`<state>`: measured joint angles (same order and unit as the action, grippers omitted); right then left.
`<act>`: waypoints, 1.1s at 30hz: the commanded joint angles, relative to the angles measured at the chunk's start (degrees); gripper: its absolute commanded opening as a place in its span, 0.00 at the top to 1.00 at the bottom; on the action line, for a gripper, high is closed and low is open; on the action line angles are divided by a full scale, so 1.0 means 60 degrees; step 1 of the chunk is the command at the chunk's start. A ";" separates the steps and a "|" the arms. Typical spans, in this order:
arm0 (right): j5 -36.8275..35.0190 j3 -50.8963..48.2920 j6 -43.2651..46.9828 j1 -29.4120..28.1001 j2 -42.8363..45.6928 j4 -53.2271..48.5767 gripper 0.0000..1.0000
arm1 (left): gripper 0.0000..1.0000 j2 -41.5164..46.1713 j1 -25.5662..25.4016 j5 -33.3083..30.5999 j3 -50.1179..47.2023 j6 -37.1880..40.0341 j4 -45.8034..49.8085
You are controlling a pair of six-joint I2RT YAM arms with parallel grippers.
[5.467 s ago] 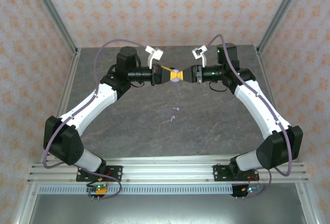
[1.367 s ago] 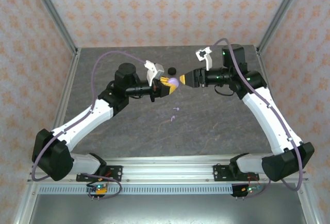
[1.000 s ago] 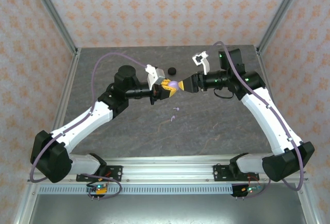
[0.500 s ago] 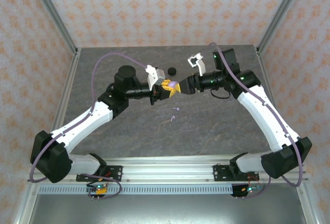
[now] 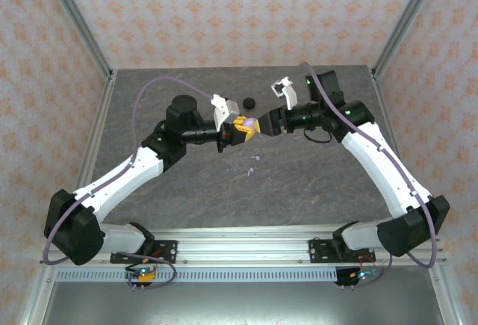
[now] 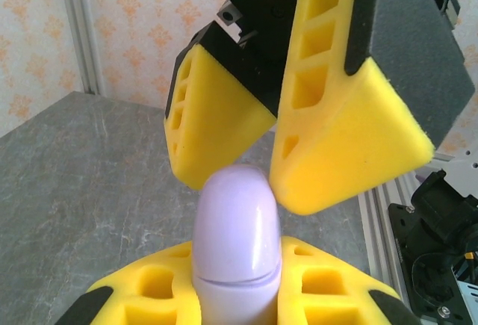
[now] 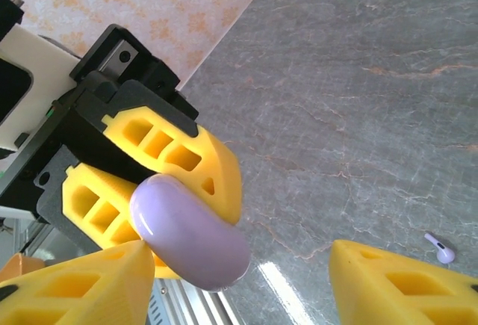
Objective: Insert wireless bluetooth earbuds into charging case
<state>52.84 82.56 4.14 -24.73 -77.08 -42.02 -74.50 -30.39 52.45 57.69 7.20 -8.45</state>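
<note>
Clamping the lilac case (image 6: 237, 228), the left gripper (image 5: 240, 125) holds it aloft. The right gripper (image 7: 240, 254), fingers apart, seemingly touches its tip.

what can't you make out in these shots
Inside of the lilac case: every view, hidden by its shut shell.
Its bottom: left wrist view, cut by the lower edge and covered by the left gripper.
Lilac earbuds: top view, too small to tell how they lie.
Black case: top view, too small to tell open or shut.
Right gripper finger bases: right wrist view, cut by the bottom edge.
</note>
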 commanded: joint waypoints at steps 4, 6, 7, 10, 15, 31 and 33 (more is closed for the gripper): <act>-0.1489 0.0276 -0.0485 0.0009 -0.0061 0.0518 0.37 | 0.94 0.0416 -0.0303 0.0635 0.0259 0.0319 -0.0124; -0.1442 0.0287 -0.0506 0.0008 -0.0094 0.0526 0.37 | 0.94 0.0421 -0.0298 0.0634 0.0266 0.0328 -0.0085; -0.1410 0.0288 -0.0523 0.0006 -0.0114 0.0529 0.37 | 0.94 0.0430 -0.0305 0.0634 0.0266 0.0331 -0.0084; -0.1376 0.0302 -0.0536 0.0009 -0.0104 0.0529 0.37 | 0.94 0.0414 -0.0299 0.0594 0.0274 0.0346 -0.0041; -0.1579 0.0315 -0.0548 0.0010 -0.0023 0.0516 0.37 | 0.94 0.0353 -0.0302 0.0428 0.0302 0.0338 0.0020; -0.5830 -0.0305 -0.2233 0.0314 -0.0435 -0.0120 0.36 | 0.93 0.0647 -0.0310 -0.1136 -0.1108 -0.1055 -0.1914; -0.5419 -0.0511 -0.2307 0.0323 -0.0648 -0.0160 0.36 | 0.93 0.0794 -0.0303 -0.1155 -0.1380 -0.1321 -0.2400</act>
<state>21.37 81.56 -7.53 -22.81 -78.91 -40.03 -72.07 -31.90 47.03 50.98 2.63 -14.90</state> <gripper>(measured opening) 0.637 0.170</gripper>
